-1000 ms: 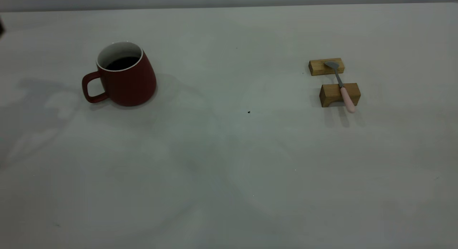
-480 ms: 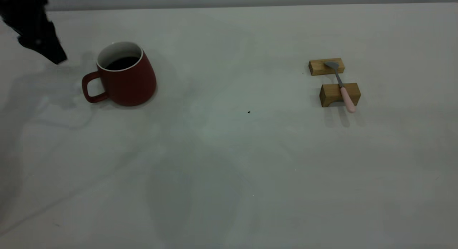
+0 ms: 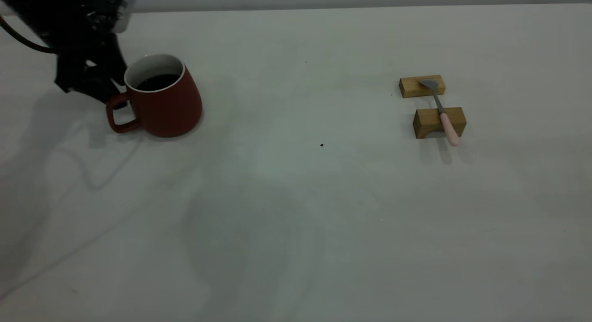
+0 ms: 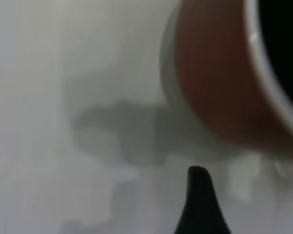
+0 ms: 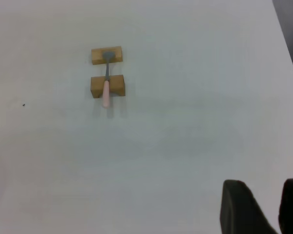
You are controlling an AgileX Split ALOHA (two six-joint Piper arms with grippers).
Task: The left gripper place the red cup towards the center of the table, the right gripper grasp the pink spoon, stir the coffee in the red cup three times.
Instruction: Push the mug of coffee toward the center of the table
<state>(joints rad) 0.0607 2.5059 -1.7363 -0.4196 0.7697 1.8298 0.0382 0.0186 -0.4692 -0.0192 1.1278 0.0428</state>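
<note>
The red cup (image 3: 162,104) stands at the table's (image 3: 296,211) left, handle (image 3: 118,114) pointing left, dark coffee (image 3: 158,82) inside. My left gripper (image 3: 107,96) has come down at the handle's far-left side, open and holding nothing. The left wrist view shows one dark finger (image 4: 198,195) just short of the cup's wall (image 4: 215,83). The pink spoon (image 3: 443,114) lies across two wooden blocks at the right, pink handle toward the front. It appears far off as the spoon (image 5: 106,85) in the right wrist view. My right gripper (image 5: 266,207) hangs part open, well away from it.
The spoon rests on two tan wooden blocks, a far block (image 3: 422,86) and a near block (image 3: 438,122). A tiny dark speck (image 3: 322,145) marks the table's middle. The table's back edge runs along the top of the exterior view.
My left arm has swung in from the upper left and dropped beside the cup's handle. The cup and the spoon have not moved.
</note>
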